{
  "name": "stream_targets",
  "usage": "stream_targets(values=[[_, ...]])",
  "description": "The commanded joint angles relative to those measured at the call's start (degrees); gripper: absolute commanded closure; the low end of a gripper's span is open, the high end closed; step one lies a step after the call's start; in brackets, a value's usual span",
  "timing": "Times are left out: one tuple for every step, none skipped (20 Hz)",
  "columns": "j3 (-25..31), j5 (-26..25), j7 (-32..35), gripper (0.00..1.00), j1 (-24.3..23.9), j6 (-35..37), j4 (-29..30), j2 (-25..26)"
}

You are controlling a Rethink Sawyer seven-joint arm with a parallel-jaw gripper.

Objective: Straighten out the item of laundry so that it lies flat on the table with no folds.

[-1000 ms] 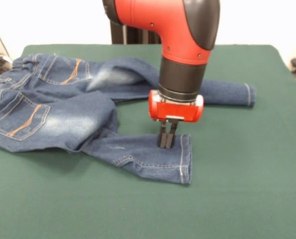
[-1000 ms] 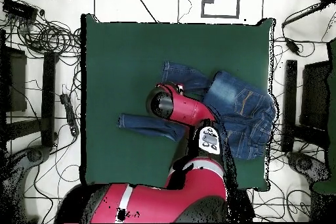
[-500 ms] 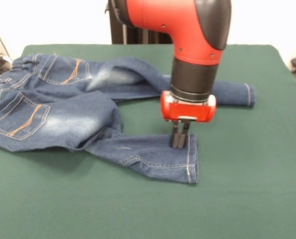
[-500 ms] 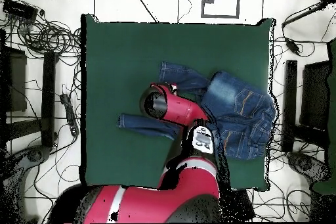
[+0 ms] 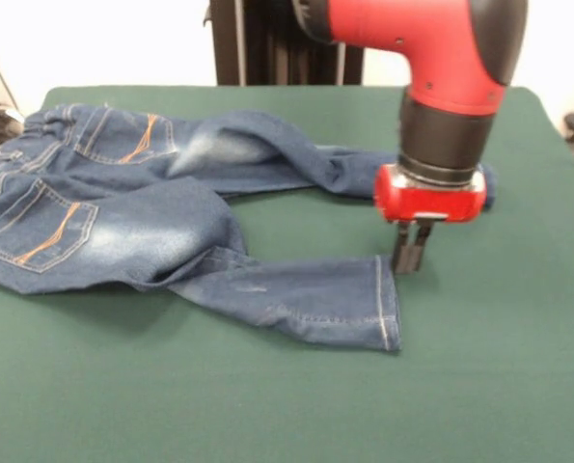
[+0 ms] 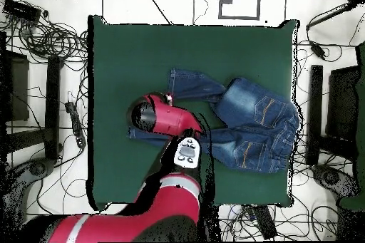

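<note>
Sliding sideways, the pincer (image 5: 411, 258), pressed together just off the hem, has dragged the jeans (image 5: 151, 217) leg straighter, though folds remain.

A robotics lab: a green-covered bench (image 6: 128, 62) stands on a pale floor strewn with tangled cables (image 6: 53, 40) at the frame's left and right, dark equipment stands (image 6: 51, 105) flanking it, beside a red robot arm (image 6: 160, 119).
</note>
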Motion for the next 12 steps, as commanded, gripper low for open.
stream_targets(values=[[1.91,3.75,16.05,1.0,2.8,8.3,0.41,4.9],[1.88,3.88,15.98,1.0,2.95,8.38,0.36,4.94],[1.91,4.14,16.02,1.0,2.95,8.39,0.29,4.98],[2.01,4.55,16.5,1.0,3.09,8.26,0.48,4.91],[1.88,4.78,16.53,1.0,3.07,8.85,0.04,4.95],[1.48,4.9,16.62,1.0,3.36,9.49,-0.26,4.91],[1.32,5.04,16.53,1.0,3.28,10.04,-0.83,4.98],[1.56,5.12,16.41,1.0,2.99,9.94,-0.74,4.9],[1.62,5.32,16.54,1.0,2.91,9.99,-0.7,4.76],[1.64,5.35,16.55,1.0,2.9,9.66,-0.49,4.67],[1.47,5.37,16.57,1.0,3.08,9.66,-0.41,4.55],[1.46,5.2,16.22,1.0,2.9,9.34,-0.25,4.47]])
